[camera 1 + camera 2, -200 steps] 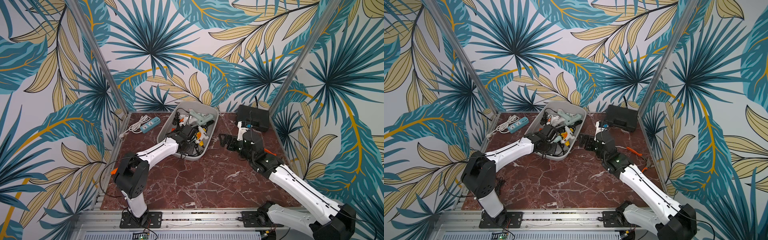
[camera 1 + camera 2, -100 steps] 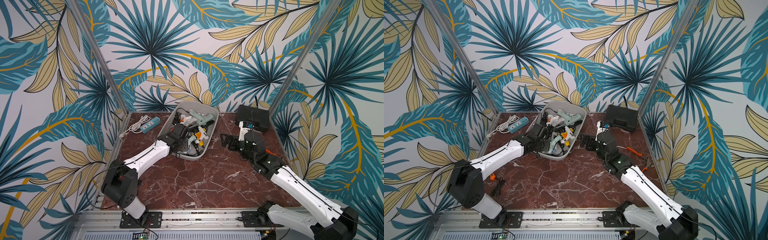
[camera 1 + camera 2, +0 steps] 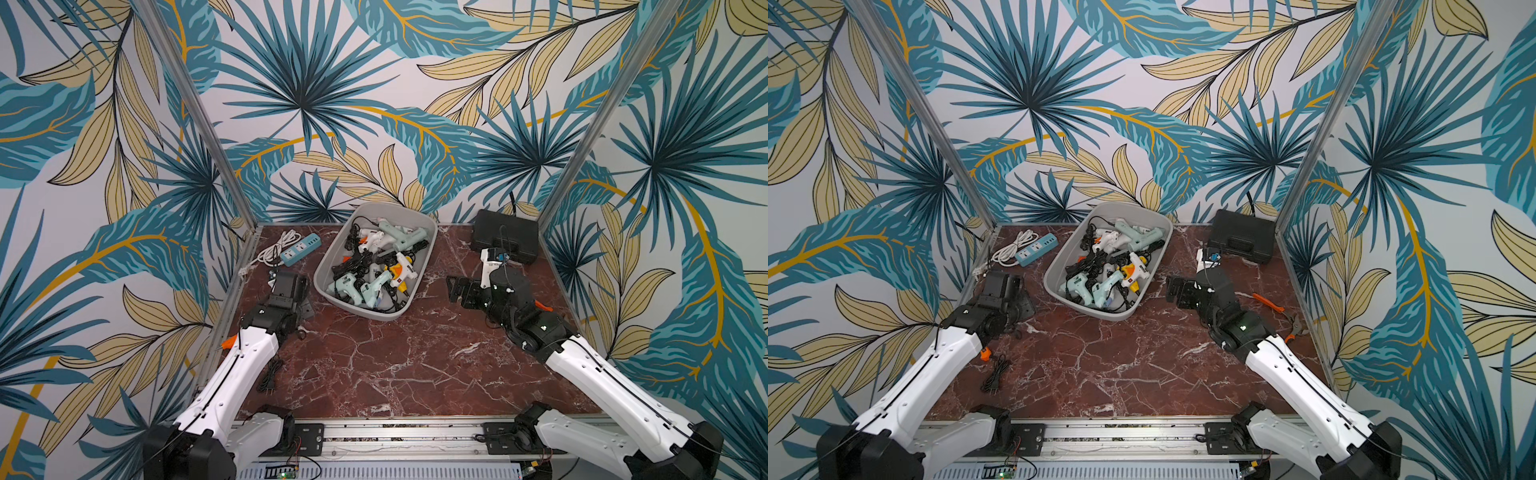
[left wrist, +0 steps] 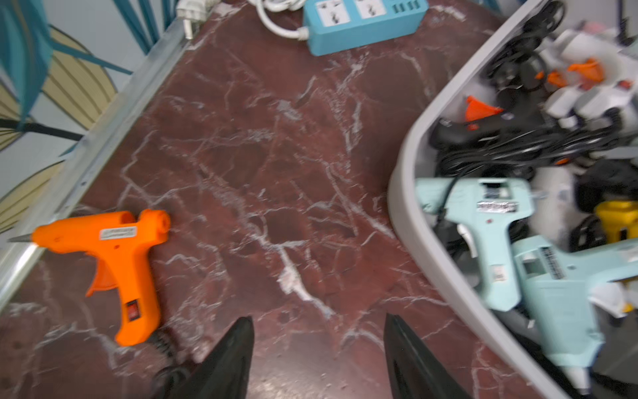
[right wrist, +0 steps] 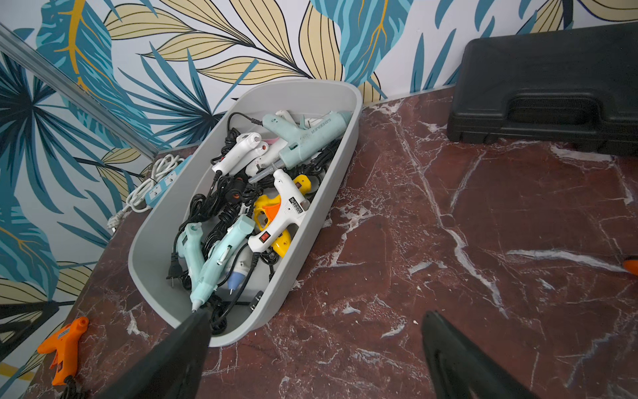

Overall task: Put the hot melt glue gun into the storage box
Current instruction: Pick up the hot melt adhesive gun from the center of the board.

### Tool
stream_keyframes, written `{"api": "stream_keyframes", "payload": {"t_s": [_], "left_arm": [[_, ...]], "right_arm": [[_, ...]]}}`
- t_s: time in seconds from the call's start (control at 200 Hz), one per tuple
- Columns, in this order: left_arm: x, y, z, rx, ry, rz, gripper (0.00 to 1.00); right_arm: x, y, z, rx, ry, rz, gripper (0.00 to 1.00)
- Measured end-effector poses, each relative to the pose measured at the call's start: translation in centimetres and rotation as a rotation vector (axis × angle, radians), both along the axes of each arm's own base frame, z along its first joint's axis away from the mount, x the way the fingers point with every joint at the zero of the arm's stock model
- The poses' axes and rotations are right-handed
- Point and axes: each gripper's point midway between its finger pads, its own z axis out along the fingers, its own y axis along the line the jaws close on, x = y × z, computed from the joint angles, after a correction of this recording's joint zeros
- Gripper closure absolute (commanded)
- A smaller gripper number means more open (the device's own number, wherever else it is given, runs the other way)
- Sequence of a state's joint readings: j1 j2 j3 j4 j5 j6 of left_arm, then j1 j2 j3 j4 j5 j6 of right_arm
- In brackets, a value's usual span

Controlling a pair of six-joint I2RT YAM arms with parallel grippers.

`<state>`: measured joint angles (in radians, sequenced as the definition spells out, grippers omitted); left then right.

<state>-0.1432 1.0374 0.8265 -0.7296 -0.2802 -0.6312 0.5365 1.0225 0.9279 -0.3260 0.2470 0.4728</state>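
Observation:
The light-grey storage box stands at the back middle of the marble table, with several hot melt glue guns and black cords piled in it. Another glue gun, an orange one, lies flat on the table by the left rail. In both top views only a sliver of this orange gun shows beside my left arm. My left gripper hovers open and empty over bare marble between that gun and the box wall. To the right of the box, my right gripper is open and empty.
A blue power strip with a white cable lies at the back left. A black hard case sits at the back right. Orange-handled pliers lie near the right rail.
My left gripper was shut inside the storage box. It has since pulled back out to the left of the box, and its jaws have opened. The right arm has barely shifted.

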Motion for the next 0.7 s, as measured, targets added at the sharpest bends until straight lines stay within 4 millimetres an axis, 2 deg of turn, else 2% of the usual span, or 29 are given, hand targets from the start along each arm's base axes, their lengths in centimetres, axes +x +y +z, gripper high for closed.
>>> {"api": "stream_keyframes", "payload": {"t_s": [0.035,0.105,0.195,0.411,0.541,0.696], "left_arm": [[-0.8,0.8,-0.3,-0.005,0.007,0.033,0.1],[-2.0,2.5,-0.7,-0.008,0.021,0.105,0.0],[-3.2,4.5,-1.4,0.001,0.053,0.177,0.0],[-4.4,8.6,-3.0,0.014,0.136,0.3,0.0],[-4.3,10.2,-3.9,0.006,0.162,0.33,0.0],[-3.4,11.3,-4.5,-0.011,0.151,0.345,0.0]], "right_arm": [[0.0,0.0,-0.2,-0.005,0.006,0.0,0.01],[0.0,0.0,-0.6,-0.016,0.019,0.002,0.01],[0.2,0.1,-1.0,-0.035,0.036,0.005,0.01],[0.3,-0.1,-1.1,-0.074,0.045,0.005,0.01],[0.1,-0.5,-1.1,-0.09,0.047,0.001,0.0],[-0.2,-0.7,-0.1,-0.087,0.028,-0.003,0.0]]}}
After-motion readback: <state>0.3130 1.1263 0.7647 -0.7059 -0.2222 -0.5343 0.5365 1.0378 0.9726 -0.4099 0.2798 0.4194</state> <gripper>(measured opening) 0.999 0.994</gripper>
